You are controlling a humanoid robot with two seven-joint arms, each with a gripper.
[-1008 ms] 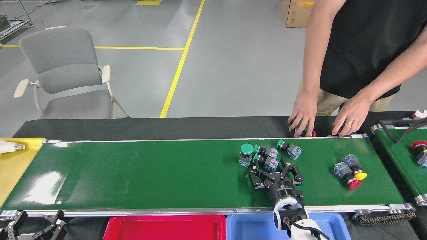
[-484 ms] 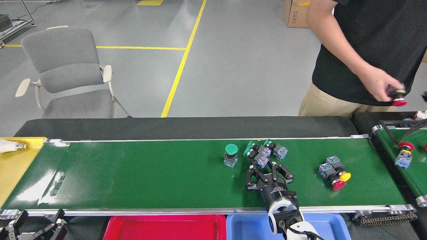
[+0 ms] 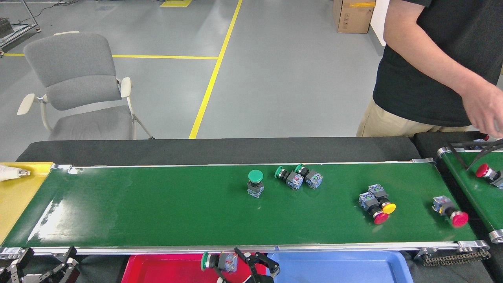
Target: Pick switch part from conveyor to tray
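Moved since earlier frames: right gripper (image 3: 251, 264) is now sitting at the bottom edge of the frame over the trays, having left the belt; it is releasing a green switch (image 3: 218, 261). The remaining switches are drifting leftward along the conveyor (image 3: 157, 212). The person's hand (image 3: 485, 110) is now hanging at the right edge, off the belt.

Right gripper: open, letting go of the green switch, the part jutting left over the red tray (image 3: 165, 269); fingers only partly in frame. Blue tray (image 3: 346, 267) lying just right of it.

Left gripper (image 3: 37, 271): lying at lower left below the rail, dark and cropped; its fingers are open.

Stock waiting on conveyor:
- one upright green switch (image 3: 255, 182), centre;
- green pair (image 3: 298, 177) lying touching, just right of it;
- red and yellow pair (image 3: 376, 204), right of centre;
- single red switch (image 3: 450, 211), near the right end.

Side belt (image 3: 471, 184), far right: carrying another red switch (image 3: 486, 172).

Other: chair (image 3: 74, 86) upper left; yellow tray (image 3: 15, 196) at left edge.

Progress, as judged: one pick is finishing, release into the red tray under way. Both trays are showing bare where visible. Six parts are awaiting pickup, so the job looks to be early.
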